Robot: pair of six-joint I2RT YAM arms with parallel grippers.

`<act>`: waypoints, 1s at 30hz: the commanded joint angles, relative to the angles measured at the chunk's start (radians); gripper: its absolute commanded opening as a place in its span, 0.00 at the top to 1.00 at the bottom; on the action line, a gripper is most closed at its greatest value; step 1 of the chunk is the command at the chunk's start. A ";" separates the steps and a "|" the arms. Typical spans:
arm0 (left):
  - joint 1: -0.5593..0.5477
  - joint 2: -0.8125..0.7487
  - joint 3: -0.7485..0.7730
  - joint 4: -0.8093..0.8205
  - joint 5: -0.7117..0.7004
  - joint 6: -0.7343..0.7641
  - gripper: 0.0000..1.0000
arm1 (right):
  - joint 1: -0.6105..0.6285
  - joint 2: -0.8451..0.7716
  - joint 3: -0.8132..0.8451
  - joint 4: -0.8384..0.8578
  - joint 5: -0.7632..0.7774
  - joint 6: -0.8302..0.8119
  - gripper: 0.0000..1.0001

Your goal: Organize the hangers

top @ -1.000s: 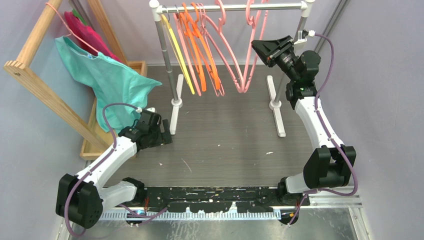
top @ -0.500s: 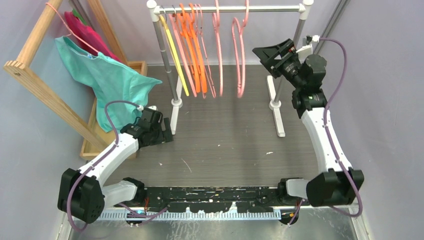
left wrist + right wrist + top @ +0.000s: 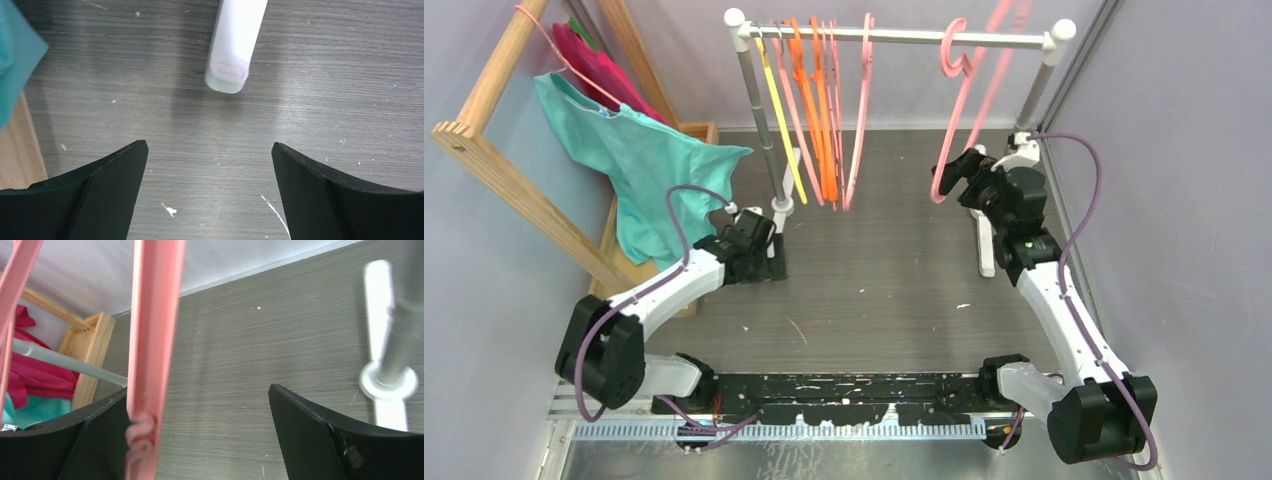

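One pink hanger, motion-blurred, hangs tilted from the rail, its lower end just inside the right gripper's left finger. Well left of that gripper, the yellow hanger, orange hangers and more pink hangers hang bunched together.

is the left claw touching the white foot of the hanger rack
Apart. In the left wrist view, the open left claw stops short of the white foot: a strip of table shows between its fingertips and the foot's end.

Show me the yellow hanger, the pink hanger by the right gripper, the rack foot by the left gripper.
yellow hanger [image 3: 782, 125]: top external, slanted arm
pink hanger [image 3: 155, 330]: right wrist, straight bar
rack foot [image 3: 234, 45]: left wrist, top face
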 commanded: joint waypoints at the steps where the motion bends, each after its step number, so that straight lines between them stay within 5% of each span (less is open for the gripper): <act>1: -0.037 0.070 0.046 0.104 -0.044 0.010 0.02 | 0.105 0.008 -0.131 -0.039 0.185 -0.165 0.00; 9: -0.045 0.150 0.041 0.167 -0.047 0.029 0.02 | 0.177 0.061 -0.263 0.075 0.255 -0.131 0.00; 30: -0.045 0.167 0.070 0.178 -0.042 0.043 0.02 | 0.176 -0.068 0.057 -0.070 0.287 -0.044 0.00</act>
